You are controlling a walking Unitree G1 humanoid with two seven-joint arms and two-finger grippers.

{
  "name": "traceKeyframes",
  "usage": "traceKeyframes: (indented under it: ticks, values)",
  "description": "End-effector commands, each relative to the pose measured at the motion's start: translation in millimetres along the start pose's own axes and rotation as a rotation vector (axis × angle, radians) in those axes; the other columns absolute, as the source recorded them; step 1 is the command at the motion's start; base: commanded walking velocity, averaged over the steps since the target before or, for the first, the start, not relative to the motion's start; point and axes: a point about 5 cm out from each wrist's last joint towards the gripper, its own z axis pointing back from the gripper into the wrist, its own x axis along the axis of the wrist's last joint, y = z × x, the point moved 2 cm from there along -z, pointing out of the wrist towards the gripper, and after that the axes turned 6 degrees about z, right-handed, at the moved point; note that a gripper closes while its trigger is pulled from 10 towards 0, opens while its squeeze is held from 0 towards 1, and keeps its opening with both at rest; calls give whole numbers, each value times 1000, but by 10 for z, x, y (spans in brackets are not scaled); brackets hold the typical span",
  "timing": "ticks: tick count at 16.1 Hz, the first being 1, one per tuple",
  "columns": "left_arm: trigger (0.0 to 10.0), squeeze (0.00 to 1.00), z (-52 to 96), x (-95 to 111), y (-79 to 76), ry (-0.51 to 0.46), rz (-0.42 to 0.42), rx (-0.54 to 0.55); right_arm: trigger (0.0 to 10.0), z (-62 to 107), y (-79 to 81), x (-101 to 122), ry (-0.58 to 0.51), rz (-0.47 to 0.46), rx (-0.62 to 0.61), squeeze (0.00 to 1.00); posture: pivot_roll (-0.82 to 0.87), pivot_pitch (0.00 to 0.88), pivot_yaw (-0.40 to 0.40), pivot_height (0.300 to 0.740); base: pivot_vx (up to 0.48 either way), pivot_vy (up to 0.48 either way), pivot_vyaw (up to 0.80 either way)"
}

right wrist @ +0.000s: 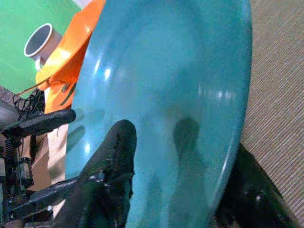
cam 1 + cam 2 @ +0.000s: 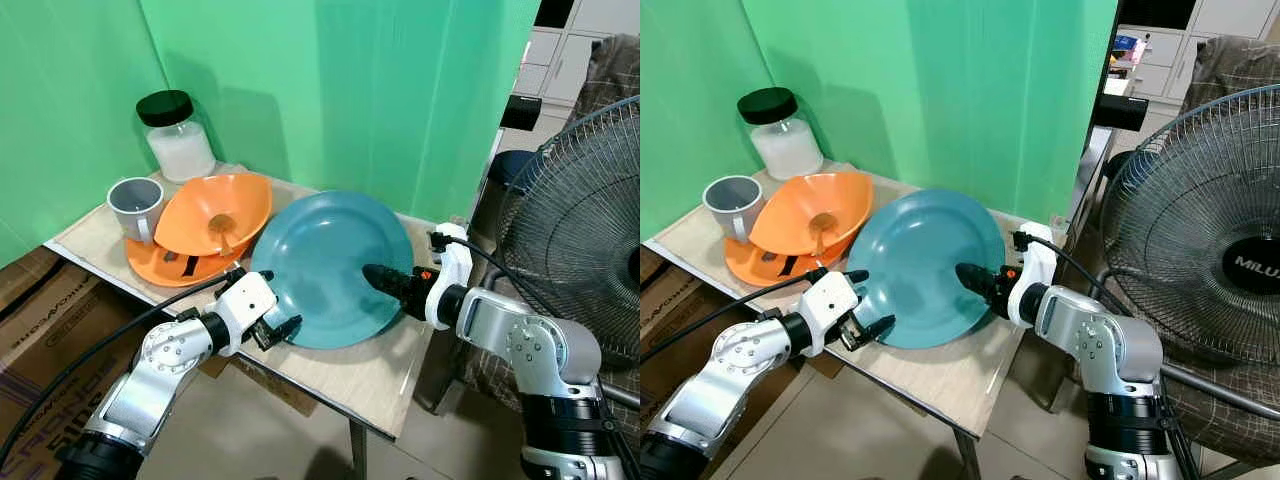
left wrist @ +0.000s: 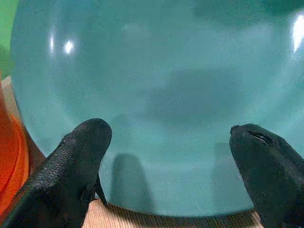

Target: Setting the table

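- Two grippers meet at one teal plate (image 2: 335, 262), which lies tilted on the tabletop (image 2: 372, 375), its left edge close to the orange dishes.
- Far left: a grey mug (image 2: 136, 205) and a white-filled jar (image 2: 177, 136) stand behind two stacked orange bowls (image 2: 205, 225).
- Left gripper (image 2: 268, 315): fingers spread open at the plate's near-left rim, gripping nothing.
- The plate looks rigid, glossy and smooth, so likely slippery and breakable if dropped; moderate weight, I judge.
- Best hold: pinch the rim, one finger above, one below.
- Right gripper (image 1: 173, 183): it is set for just that, one finger over the plate's face, the other beneath, open around the right rim.
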Motion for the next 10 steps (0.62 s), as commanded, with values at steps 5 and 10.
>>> traceKeyframes:
  ticks: [5,10]
  values:
    - [10000,0,-33,-27,8,23,-16,-8,0,-30,10,33,-5,-27,3,0,42,0,100,740,0,0,0]
    - [10000,0,-63,-12,8,19,-21,2,0,-40,20,47,-2,-31,15,0,44,0,87,740,0,0,0]
